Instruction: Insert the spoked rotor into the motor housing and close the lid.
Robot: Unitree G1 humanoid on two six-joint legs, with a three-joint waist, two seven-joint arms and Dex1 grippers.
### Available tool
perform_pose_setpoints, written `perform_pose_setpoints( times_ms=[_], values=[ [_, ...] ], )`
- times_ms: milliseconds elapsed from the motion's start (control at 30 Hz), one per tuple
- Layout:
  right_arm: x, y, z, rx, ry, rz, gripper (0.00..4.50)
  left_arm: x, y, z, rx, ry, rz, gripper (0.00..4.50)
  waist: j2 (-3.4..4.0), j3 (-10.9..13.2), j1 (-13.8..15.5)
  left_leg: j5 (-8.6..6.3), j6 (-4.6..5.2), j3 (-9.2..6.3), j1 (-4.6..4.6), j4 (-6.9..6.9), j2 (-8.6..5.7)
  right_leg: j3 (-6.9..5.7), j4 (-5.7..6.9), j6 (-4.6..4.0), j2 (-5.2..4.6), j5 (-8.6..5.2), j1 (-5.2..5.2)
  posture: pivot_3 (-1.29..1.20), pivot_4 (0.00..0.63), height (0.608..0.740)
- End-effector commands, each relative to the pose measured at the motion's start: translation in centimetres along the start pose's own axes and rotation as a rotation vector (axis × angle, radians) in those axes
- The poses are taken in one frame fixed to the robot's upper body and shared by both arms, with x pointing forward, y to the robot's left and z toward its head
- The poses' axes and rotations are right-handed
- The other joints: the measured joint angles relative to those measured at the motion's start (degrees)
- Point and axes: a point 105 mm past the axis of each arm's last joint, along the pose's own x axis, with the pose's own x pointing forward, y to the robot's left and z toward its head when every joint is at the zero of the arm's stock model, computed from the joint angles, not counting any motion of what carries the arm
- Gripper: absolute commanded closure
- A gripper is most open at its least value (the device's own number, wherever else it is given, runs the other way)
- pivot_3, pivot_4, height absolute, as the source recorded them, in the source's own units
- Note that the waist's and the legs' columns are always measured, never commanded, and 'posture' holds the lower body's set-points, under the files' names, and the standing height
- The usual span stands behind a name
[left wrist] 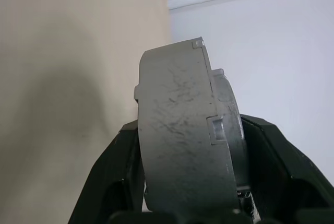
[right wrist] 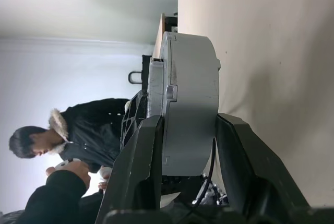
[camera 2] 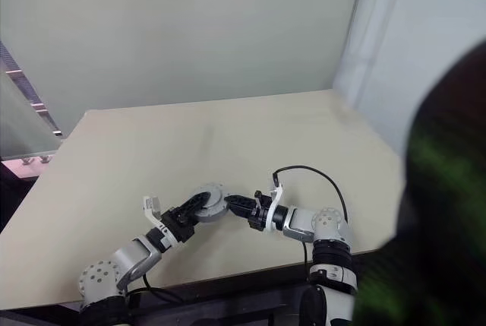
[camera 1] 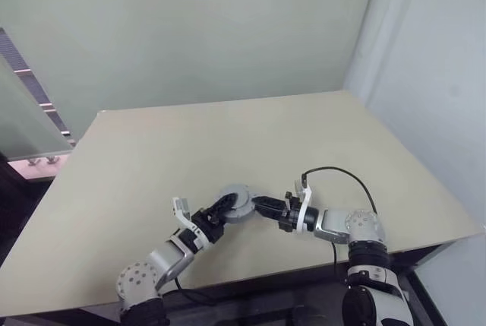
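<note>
- Grey, scuffed metal, the closed motor housing (left wrist: 185,130) is held level between the left gripper's (camera 1: 220,213) black fingers (left wrist: 112,177), which pinch its flat faces.
- Opposite, the right gripper (camera 1: 262,206) clamps the same disc across lid (right wrist: 156,104) and body.
- Assembly looks nearly done; pressing the seam shut and setting it on the beige table (camera 1: 228,136) likely remain.

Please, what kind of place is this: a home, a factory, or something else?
Probably an indoor lab or test room, not a home. A plain beige table stands against bare pale walls, with a glass partition beside it, and a person in a dark jacket stands nearby.
</note>
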Motion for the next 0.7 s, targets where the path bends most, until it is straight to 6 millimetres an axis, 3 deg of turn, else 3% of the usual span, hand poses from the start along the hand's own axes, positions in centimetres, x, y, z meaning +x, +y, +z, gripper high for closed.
perform_pose_setpoints(
  times_ms=[33,200,500,700],
  values=[
    [0.3,2.1,0.9,-0.082,-0.029,0.057,3.26,0.5,-1.3,0.0,0.045,0.004,-0.025,2.25,0.0,0.0,0.0,0.0,0.0,0.0,0.0,0.0,0.0,0.0,0.0,0.0,0.0,0.0,0.0,0.0,0.0,0.74],
    [0.3,1.9,1.6,-0.169,-0.094,0.022,3.26,0.6,-1.5,-0.1,0.046,-0.005,-0.026,2.28,0.0,0.0,0.0,0.0,0.0,0.0,-0.01,-0.01,-0.01,0.02,-0.01,0.0,0.01,0.0,0.0,0.0,0.0,0.74],
    [0.2,2.3,1.2,-0.219,-0.077,0.068,0.15,0.2,-1.4,0.3,0.048,-0.056,-0.03,2.51,-0.01,0.0,0.0,0.0,0.0,0.04,0.0,0.01,-0.07,0.13,-0.01,0.0,0.0,0.0,0.0,0.0,0.0,0.74],
    [-0.1,1.2,2.1,-0.314,-0.133,-0.035,0.0,0.1,-1.7,1.8,0.087,-0.129,-0.042,2.51,0.0,0.0,0.0,0.0,0.0,0.04,0.0,0.01,-0.05,0.13,0.0,-0.01,0.02,-0.01,0.0,0.0,0.0,0.74]
  ],
)
